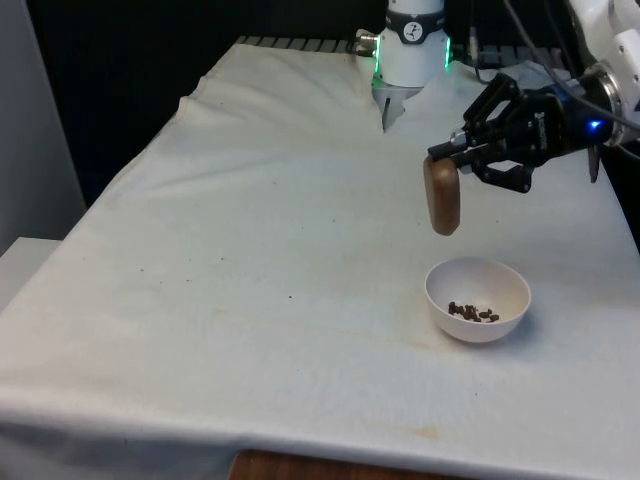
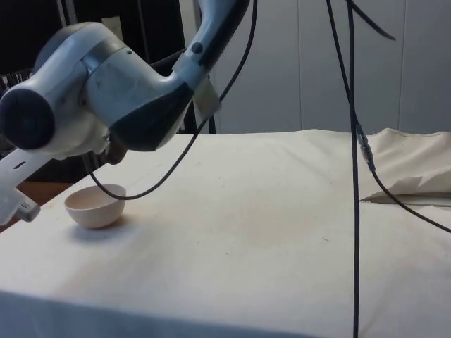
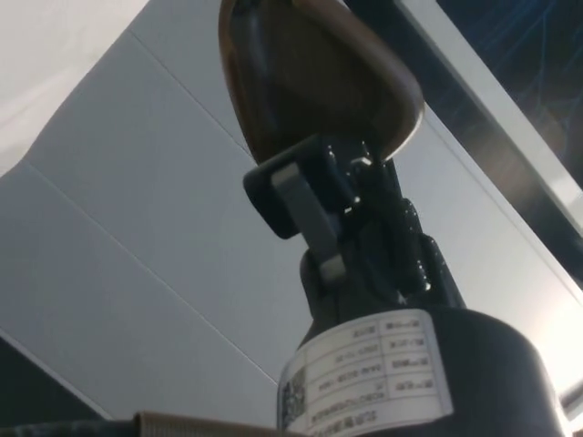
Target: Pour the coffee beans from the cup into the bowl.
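Coffee beans (image 1: pixel 473 312), small, dark brown and glossy, lie in a loose cluster on the floor of the round white ceramic bowl (image 1: pixel 478 299), which sits on the white-clothed counter (image 1: pixel 250 250) towards the front view's right. Above the bowl's far-left rim hangs the brown, smooth-sided cup (image 1: pixel 441 195), tipped on its side, mouth towards the gripper. The black two-finger gripper (image 1: pixel 447 152) has it by the upper side, the jaws pinching the cup's wall; the wrist view shows a finger pad (image 3: pixel 301 205) pressed flat against the brown surface (image 3: pixel 314 73). In the side view the bowl (image 2: pixel 95 205) rests on the cloth well below the arm's bulky white wrist.

No beans can be seen falling, and the cup's inside is hidden, so whether any remain cannot be told. By the look of it the pour is at or near its end.

As to handling, I judge the cup light and stiff, with a slick curved skin that could twist in a two-point pinch, so the hold near the rim wants steady pressure. The beans are hard, light and prone to bounce and roll, which favours a low pour over the bowl's middle. The bowl looks rigid but breakable, and light enough to skid if knocked.
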Robot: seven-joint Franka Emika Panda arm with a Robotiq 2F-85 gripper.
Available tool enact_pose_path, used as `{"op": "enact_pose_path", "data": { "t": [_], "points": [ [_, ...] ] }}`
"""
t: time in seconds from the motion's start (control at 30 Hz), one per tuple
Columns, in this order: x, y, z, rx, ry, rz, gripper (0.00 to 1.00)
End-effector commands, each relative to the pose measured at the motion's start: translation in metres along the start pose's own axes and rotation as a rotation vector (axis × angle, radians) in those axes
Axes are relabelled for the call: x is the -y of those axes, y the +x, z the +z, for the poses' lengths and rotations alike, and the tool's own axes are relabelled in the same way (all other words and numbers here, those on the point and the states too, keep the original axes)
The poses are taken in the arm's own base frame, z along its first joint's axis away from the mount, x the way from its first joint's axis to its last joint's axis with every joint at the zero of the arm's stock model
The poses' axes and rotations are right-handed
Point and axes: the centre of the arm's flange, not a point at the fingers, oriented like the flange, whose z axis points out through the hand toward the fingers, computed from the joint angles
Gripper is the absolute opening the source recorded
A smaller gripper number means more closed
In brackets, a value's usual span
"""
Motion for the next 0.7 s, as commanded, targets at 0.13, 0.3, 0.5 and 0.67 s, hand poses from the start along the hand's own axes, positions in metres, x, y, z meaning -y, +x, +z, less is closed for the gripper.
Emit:
{"op": "enact_pose_path", "data": {
  "t": [0.13,0.3,0.5,0.67],
  "points": [
    [-0.004,-0.004,0.011,0.002,0.035,0.016,0.01],
    [-0.006,-0.008,0.021,0.013,0.052,0.032,0.01],
    [-0.008,-0.012,0.034,0.026,0.073,0.049,0.01],
    [-0.009,-0.016,0.044,0.036,0.090,0.063,0.01]
  ]
}}
